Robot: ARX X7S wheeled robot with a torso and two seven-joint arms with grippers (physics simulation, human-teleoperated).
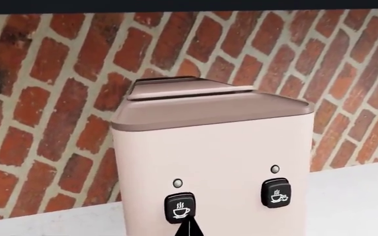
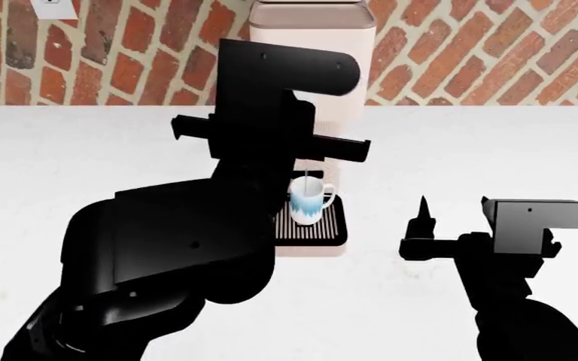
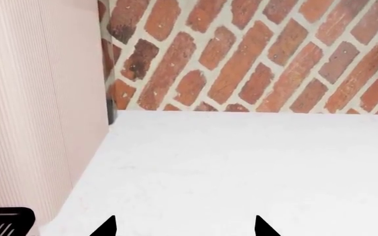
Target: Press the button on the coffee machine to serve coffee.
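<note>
The pale beige-pink coffee machine (image 1: pixel 215 147) stands against the brick wall, with two black cup-icon buttons on its front. My left gripper (image 1: pixel 189 230) is shut, and its joined tips sit right at the lower edge of the left button (image 1: pixel 180 207). The right button (image 1: pixel 275 192) is untouched. In the head view my left arm (image 2: pixel 259 150) hides most of the machine (image 2: pixel 309 22) and the gripper's tips. A white-and-blue mug (image 2: pixel 309 200) stands on the black slatted drip tray (image 2: pixel 314 229). My right gripper (image 2: pixel 457 216) is open and empty, right of the tray.
The white counter (image 2: pixel 470 150) runs along a red brick wall (image 2: pixel 470 45). The right wrist view shows the machine's ribbed column (image 3: pixel 38 123), the tray corner (image 3: pixel 5 222) and my open right gripper (image 3: pixel 183 228) over bare counter. A wall socket (image 2: pixel 56 7) is at far left.
</note>
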